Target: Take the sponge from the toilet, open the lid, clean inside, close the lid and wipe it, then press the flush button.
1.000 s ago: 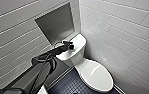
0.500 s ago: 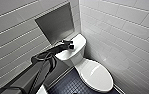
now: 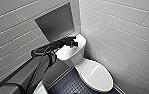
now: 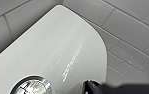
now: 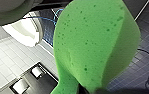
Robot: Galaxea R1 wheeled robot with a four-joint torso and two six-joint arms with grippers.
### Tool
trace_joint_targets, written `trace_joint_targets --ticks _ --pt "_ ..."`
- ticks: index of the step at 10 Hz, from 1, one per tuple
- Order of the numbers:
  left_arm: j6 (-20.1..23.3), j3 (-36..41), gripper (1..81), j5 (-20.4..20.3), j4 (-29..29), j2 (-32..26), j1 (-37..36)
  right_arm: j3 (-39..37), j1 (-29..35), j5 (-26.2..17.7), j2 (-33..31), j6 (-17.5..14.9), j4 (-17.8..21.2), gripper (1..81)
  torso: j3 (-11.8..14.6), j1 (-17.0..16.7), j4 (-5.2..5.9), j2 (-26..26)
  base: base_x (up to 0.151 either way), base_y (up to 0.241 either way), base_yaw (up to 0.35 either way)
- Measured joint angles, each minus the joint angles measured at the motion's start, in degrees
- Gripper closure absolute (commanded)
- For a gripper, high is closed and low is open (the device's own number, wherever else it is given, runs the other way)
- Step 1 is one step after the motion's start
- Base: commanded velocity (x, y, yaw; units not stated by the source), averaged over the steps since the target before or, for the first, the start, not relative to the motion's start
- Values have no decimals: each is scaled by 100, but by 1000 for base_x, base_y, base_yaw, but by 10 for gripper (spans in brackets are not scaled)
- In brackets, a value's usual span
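Sponge (image 5: pixel 95 47) tight between right jaws, green bulk well beyond them

The dark small-tiled floor (image 3: pixel 65 86) carries the white toilet (image 3: pixel 96 75), its closed bowl at five o'clock from the tank. A shiny round flush button (image 4: pixel 31 86) sits on the tank top.

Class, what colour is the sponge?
The sponge is bright green, clearest in the right wrist view.

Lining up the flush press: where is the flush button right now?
In the left wrist view, the flush button sits on the toilet tank top, just beside the left gripper, which is over the tank in the head view.
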Motion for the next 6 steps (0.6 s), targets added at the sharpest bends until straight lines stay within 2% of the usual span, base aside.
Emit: trace_joint_targets --ticks 3,6 --pt "-2 1291 811 132 -201 -276 -162 -4 2 20 1 0 -11 811 0 0 -2 0 0 0 0" --pt "-5 3187 811 173 -247 -1310 -199 2 33 6 -7 0 -16 811 0 0 0 0 0 0 0"
